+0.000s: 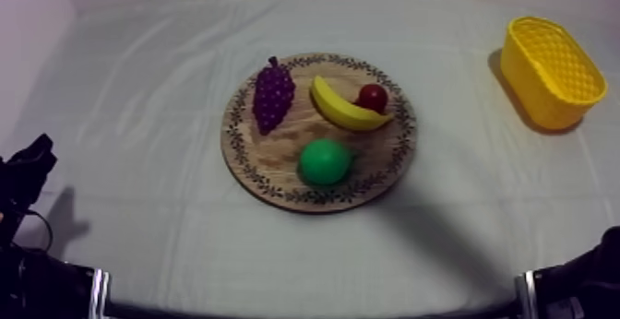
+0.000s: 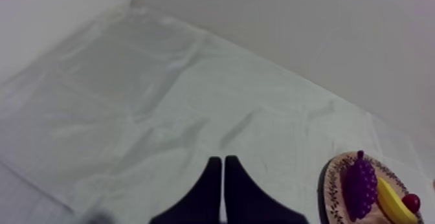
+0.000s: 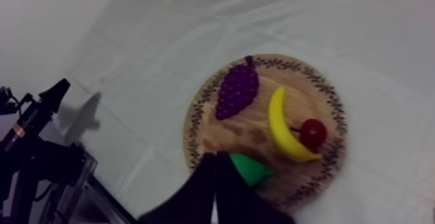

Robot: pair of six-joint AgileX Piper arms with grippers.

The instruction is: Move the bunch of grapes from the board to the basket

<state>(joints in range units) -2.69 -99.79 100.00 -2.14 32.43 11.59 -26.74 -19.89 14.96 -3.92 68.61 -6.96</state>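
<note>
The bunch of grapes is seen lying on the wooden board just beside the banana, well apart from the yellow basket, while the left gripper and the right gripper are each held with fingers pressed together on nothing

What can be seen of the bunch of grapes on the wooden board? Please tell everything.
The bunch of grapes is a dark purple toy, seemingly moulded plastic: a bumpy cluster of small round berries with a short stem. It lies flat on the wooden board, at its left part in the top view, close to the patterned rim, with the stem end pointing away from the camera. It touches only the board; the banana lies beside it, apart.
</note>
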